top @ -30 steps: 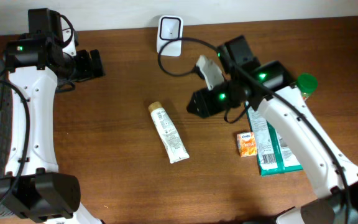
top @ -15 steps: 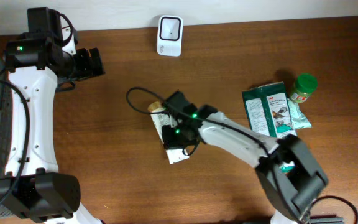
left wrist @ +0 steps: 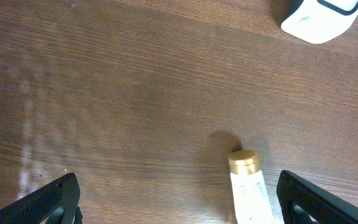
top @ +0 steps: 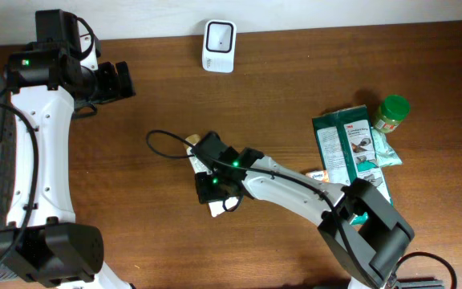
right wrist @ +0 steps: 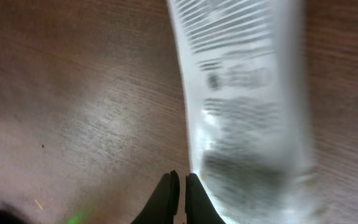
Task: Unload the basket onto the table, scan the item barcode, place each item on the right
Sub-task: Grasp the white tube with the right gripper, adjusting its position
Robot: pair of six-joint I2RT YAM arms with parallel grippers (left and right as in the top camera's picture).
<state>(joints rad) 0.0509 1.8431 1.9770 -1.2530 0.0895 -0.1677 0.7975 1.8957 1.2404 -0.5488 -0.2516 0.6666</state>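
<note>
Brown wood-grain worktop, seen from above, with a pale wall along its far edge. I run two white arms over it.

My left arm stands along the left side. Its left hand is spread wide and holds nothing, well apart from the task's things.

My right arm reaches from the near right corner to the middle. The right hand has its two fingers pinched together on nothing, just beside the left edge of the tube.

A green packet lies at the right, with a green-lidded jar just beside it. The white scanner sits by the far edge, well apart from the tube.

The white tube lies flat mid-worktop, largely hidden from above by my right hand, its gold cap toward the far edge. I judge it light, soft-walled and smooth, so likely to dent, slip or roll. I would grip across the body near the stiffer cap end and leave the print uncovered. The print is blurred, so I cannot tell where the barcode sits.
</note>
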